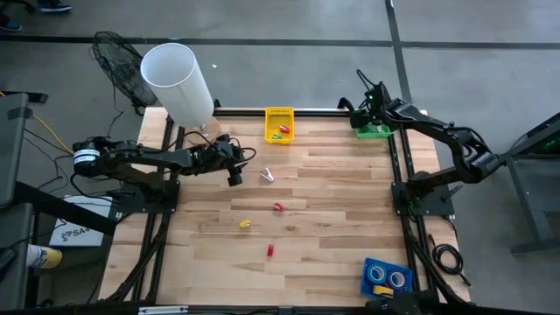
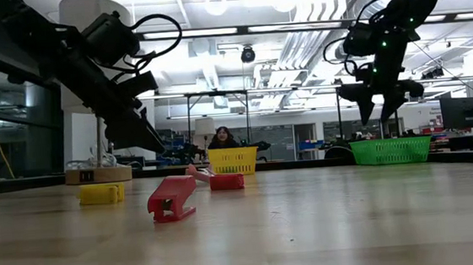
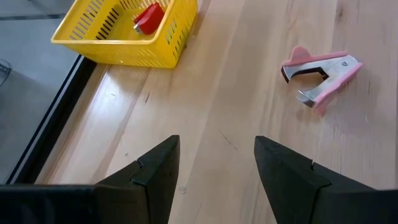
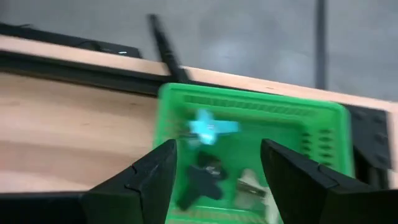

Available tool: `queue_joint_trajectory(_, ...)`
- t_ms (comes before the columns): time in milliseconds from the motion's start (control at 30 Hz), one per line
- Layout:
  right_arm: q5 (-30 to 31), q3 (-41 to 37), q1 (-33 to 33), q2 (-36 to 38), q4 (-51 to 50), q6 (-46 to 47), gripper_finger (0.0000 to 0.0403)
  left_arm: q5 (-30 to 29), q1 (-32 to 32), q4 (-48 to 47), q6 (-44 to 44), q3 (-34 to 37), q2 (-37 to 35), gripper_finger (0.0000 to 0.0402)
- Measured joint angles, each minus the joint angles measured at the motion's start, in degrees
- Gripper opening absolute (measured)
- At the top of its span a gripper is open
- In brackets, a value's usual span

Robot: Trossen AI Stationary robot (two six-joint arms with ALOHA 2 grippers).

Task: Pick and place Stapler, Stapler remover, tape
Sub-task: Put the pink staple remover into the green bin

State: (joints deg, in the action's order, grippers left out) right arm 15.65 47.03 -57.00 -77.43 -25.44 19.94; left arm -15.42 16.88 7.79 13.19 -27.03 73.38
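Now I see the pink stapler remover [image 3: 320, 76] lying on the bare table [image 1: 332, 219], just ahead of the left gripper [image 3: 216, 165], whose fingers stand apart and empty. My left wrist view and the high view show the red stapler [image 3: 148, 18] inside the yellow basket [image 3: 124, 51]. Tape rolls [image 1: 388, 277] sit in a blue tray [image 1: 367, 285] at the near right corner (high view only). My right gripper [image 4: 217, 168] hangs over the green basket [image 4: 323, 124], jaws apart, holding nothing; blurred pieces lie inside.
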Motion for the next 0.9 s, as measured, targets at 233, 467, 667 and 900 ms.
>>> queue_joint_trajectory(233, -4.63, 0.0, 4.73, 0.0, 5.5, -3.88, 0.0221, 1.99, 0.0, -0.02, 0.01, 0.0, 0.0, 0.0202)
queue_joint_trajectory(467, -9.4, 0.0, 10.5, 0.01, 9.64, -13.25, 0.0221, 11.91, -0.04, 0.74, 7.75, 0.0, 0.0, 0.0202)
queue_joint_trajectory(667, -13.68, 0.02, 16.75, 0.0, 12.01, -15.06, 0.0222, 11.89, 0.0, 2.51, 8.8, 0.0, -0.02, 0.0202)
queue_joint_trajectory(900, -9.94, 0.02, 23.67, 0.0, 13.78, -14.99, 0.0222, 11.96, 0.0, 2.67, 5.15, 0.0, -0.02, 0.0202)
